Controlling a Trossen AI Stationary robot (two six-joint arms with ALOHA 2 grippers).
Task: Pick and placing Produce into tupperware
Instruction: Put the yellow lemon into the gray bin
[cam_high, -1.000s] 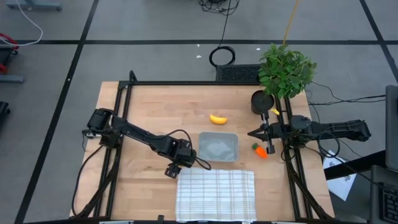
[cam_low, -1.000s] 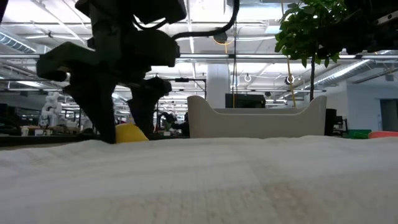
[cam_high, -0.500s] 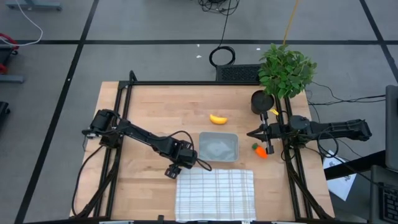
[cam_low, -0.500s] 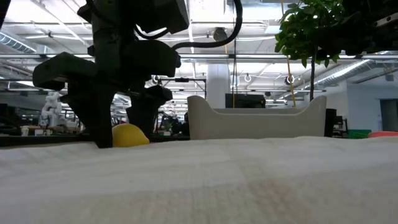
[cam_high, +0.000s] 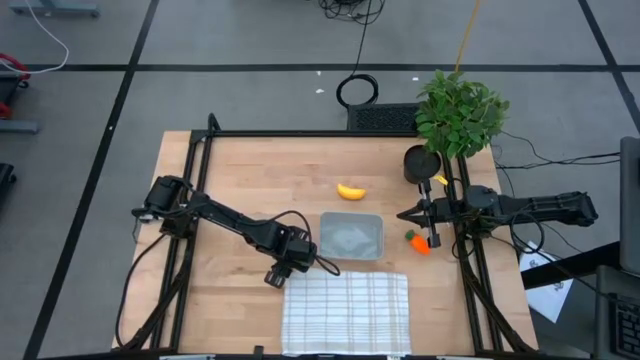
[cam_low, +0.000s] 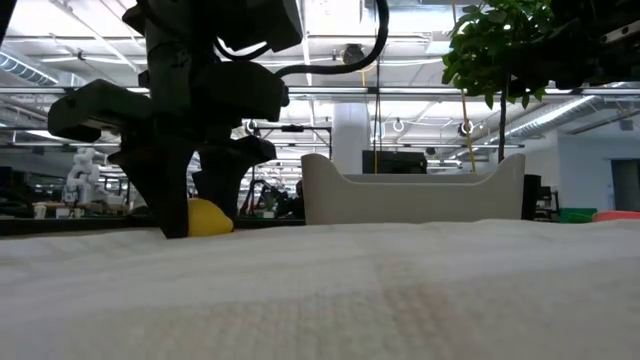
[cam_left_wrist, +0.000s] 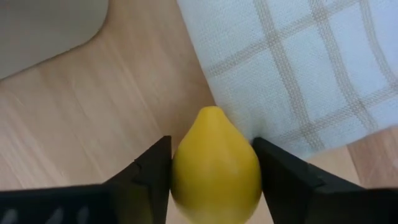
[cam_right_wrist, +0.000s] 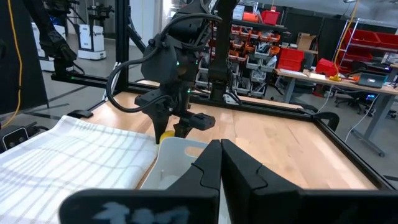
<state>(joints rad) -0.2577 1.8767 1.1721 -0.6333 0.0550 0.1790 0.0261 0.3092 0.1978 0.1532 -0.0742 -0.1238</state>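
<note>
The left gripper (cam_left_wrist: 214, 177) sits low on the wooden table (cam_high: 240, 180), its jaws touching both sides of the one small yellow lemon-shaped piece (cam_left_wrist: 215, 163), whose pointed tip faces the white checked cloth (cam_high: 347, 312). One curved yellow banana (cam_high: 350, 191) lies crosswise beyond the single translucent square tupperware (cam_high: 351, 236). One orange carrot (cam_high: 419, 243) lies beside the shut right gripper (cam_high: 431, 222).
</note>
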